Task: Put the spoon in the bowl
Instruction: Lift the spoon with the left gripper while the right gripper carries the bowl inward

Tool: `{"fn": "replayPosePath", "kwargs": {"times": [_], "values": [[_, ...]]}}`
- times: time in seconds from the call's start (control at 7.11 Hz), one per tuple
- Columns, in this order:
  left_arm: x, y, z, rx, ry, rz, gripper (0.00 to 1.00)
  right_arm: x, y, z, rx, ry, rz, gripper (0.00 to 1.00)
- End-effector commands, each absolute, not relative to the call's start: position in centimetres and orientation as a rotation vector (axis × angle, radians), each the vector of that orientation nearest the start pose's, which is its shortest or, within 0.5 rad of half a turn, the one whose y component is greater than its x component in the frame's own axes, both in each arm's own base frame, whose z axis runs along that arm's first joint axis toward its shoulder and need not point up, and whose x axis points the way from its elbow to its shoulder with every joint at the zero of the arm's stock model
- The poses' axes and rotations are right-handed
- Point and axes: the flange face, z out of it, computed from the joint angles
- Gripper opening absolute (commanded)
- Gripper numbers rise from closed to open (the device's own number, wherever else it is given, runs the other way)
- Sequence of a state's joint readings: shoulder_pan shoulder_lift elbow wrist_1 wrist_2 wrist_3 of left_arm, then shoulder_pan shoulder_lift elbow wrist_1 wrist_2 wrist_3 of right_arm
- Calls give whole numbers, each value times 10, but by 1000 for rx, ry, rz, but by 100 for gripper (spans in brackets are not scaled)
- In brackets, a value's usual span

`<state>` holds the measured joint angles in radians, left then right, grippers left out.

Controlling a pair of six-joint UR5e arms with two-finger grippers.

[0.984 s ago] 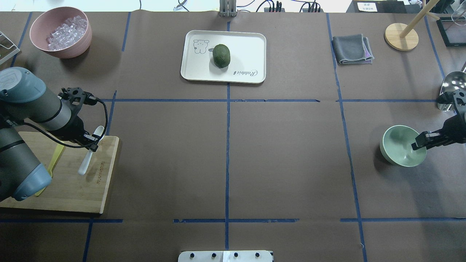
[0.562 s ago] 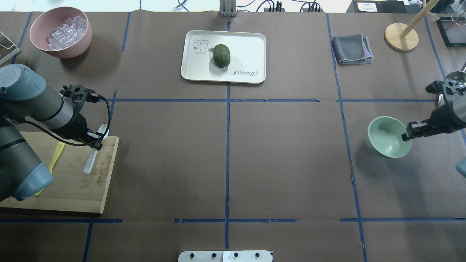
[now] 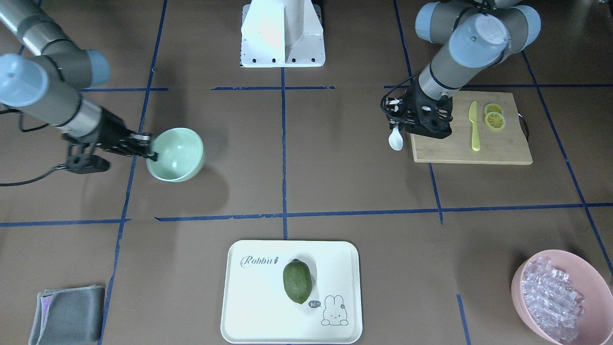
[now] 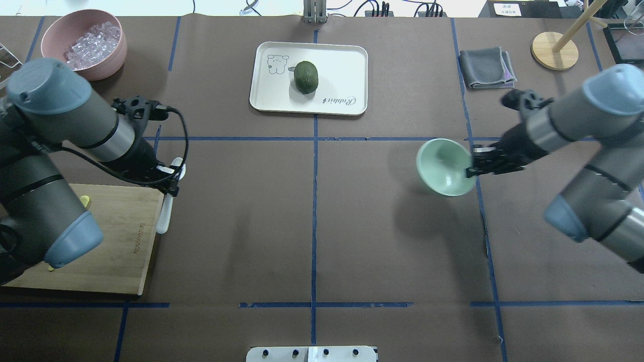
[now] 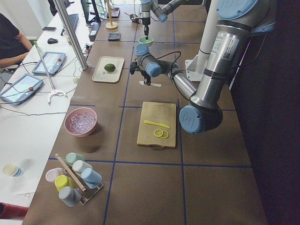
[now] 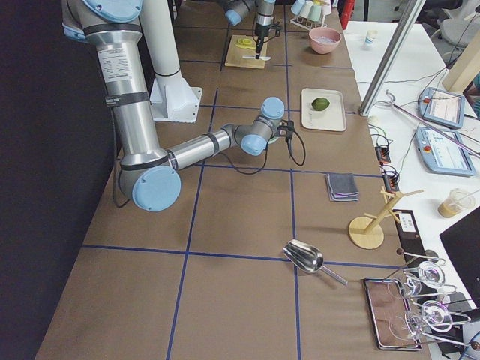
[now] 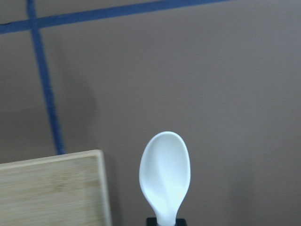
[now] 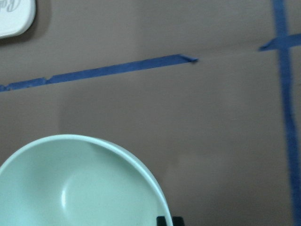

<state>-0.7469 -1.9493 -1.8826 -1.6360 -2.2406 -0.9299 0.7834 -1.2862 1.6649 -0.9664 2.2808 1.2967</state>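
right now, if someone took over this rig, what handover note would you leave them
Left gripper: shut on the spoon, gripping the handle near the scoop. The spoon is held just past the edge of the board, scoop pointing away from the robot.
Right gripper: shut on the rim of the bowl. The bowl is tilted and looks lifted off the table, right of the centre line.
Done: both things are in hand.
Left: bring spoon and bowl together across the gap, then release the spoon in the bowl.
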Motion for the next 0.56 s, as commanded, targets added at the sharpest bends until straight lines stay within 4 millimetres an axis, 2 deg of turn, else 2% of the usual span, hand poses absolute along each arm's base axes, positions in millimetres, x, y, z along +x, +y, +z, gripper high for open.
{"fn": "replayPosePath", "kwargs": {"times": [0.0, 0.28, 0.42], "values": [[402, -444, 253, -53, 1001, 113, 0, -487, -433, 308, -97, -1165, 186, 0], [418, -439, 244, -59, 1004, 128, 0, -533, -427, 284, -102, -1120, 232, 0], [424, -436, 240, -59, 1007, 140, 0, -541, -425, 280, -77, -1106, 245, 1]]}}
